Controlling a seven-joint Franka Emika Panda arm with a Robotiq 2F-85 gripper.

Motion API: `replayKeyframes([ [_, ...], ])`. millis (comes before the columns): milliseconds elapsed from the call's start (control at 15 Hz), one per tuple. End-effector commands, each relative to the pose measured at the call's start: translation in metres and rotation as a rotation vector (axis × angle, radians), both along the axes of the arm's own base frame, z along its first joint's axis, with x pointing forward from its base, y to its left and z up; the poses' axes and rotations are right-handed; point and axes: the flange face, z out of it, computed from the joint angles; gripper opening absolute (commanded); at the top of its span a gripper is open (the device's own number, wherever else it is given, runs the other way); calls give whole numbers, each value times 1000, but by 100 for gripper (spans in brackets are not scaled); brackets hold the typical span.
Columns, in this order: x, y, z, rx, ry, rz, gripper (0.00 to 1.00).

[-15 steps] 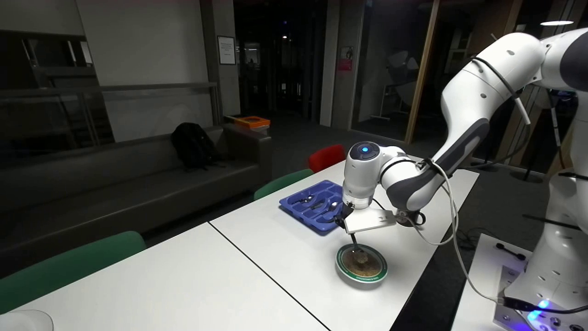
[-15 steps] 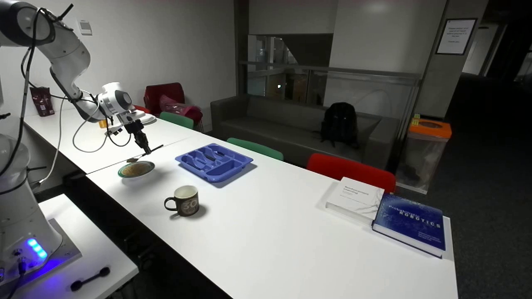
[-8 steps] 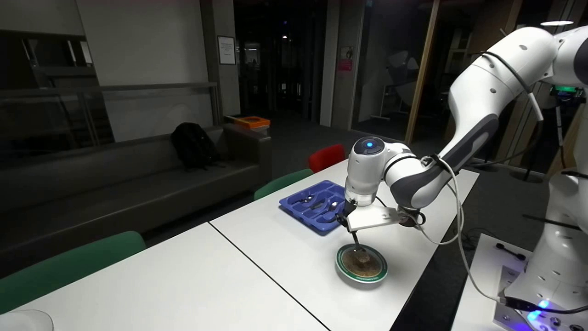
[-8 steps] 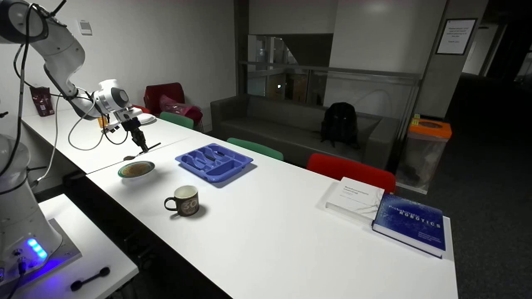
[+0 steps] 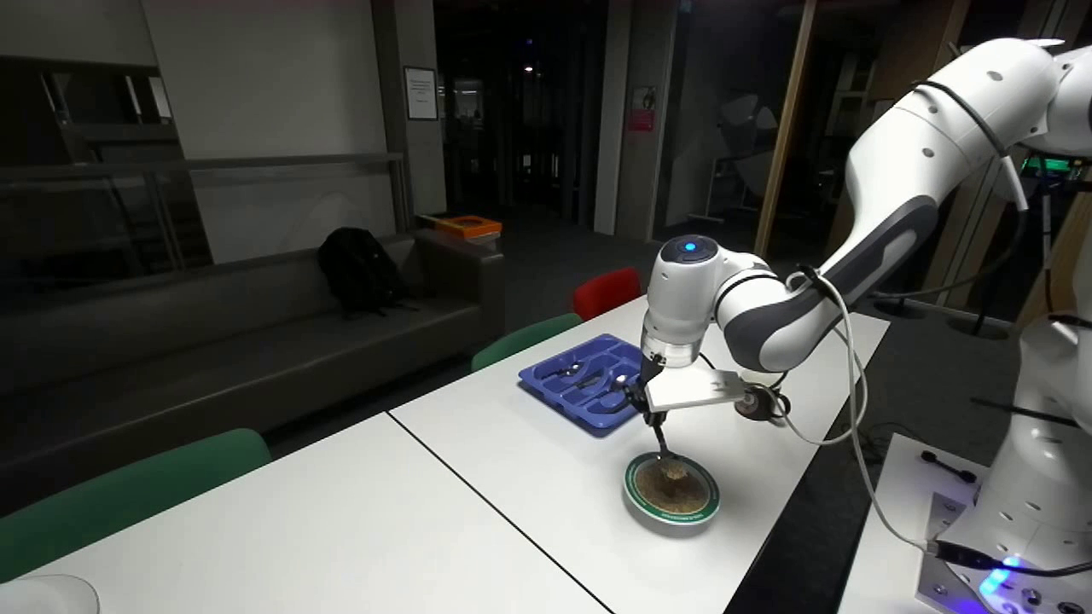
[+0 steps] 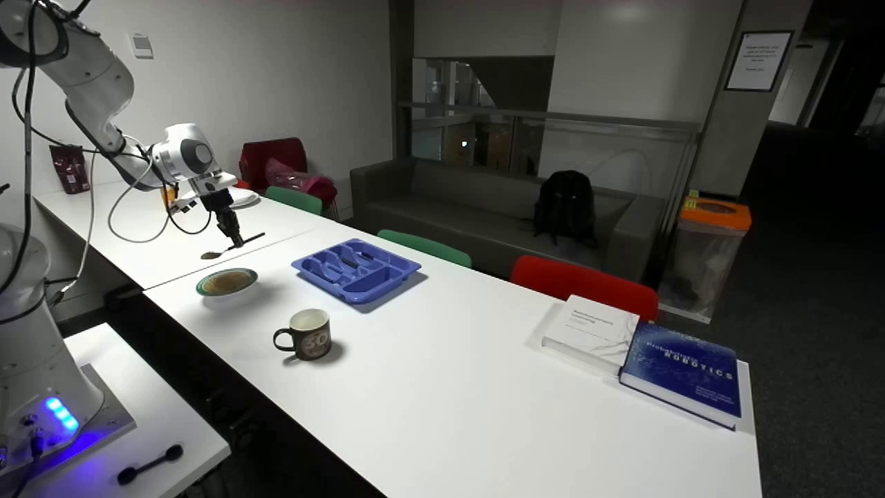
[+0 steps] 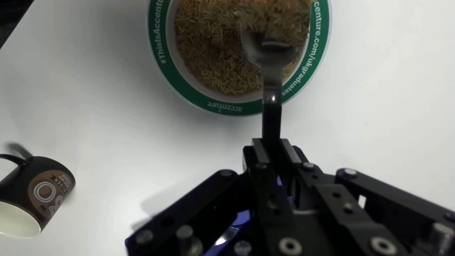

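My gripper point(image 7: 273, 147) is shut on the dark handle of a metal spoon point(image 7: 272, 83) in the wrist view. Brown rice-like grains point(image 7: 280, 17) are heaped on the spoon's head. Beneath it stands a white bowl with a green printed rim point(image 7: 227, 107), holding more of the grains point(image 7: 227, 73); its far side is cut off by the frame edge. In an exterior view the spoon point(image 6: 213, 255) hangs above and apart from the bowl point(image 6: 227, 294), roughly level, the gripper point(image 6: 237, 243) at its handle. Another exterior view has the gripper point(image 5: 655, 418) over the bowl's far edge point(image 5: 672, 517).
A blue cutlery tray point(image 6: 387, 285) with several utensils lies beside the bowl. A dark mug point(image 6: 311, 340) stands near the table's edge. A white book point(image 6: 591, 328) and a blue book point(image 6: 681, 373) lie farther along. Chairs, such as a red one point(image 6: 584, 285), line the table's far side.
The arm has lifted and drawn back a little, carrying the loaded spoon upward from the bowl. Bowl, tray and mug have stayed put.
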Motion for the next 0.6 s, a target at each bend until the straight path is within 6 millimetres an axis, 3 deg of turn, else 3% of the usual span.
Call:
replayKeyframes([
  [0,-12,-12,21,32,-10,5,3],
  [533,-33,-19,51,51,-33,-30,3],
])
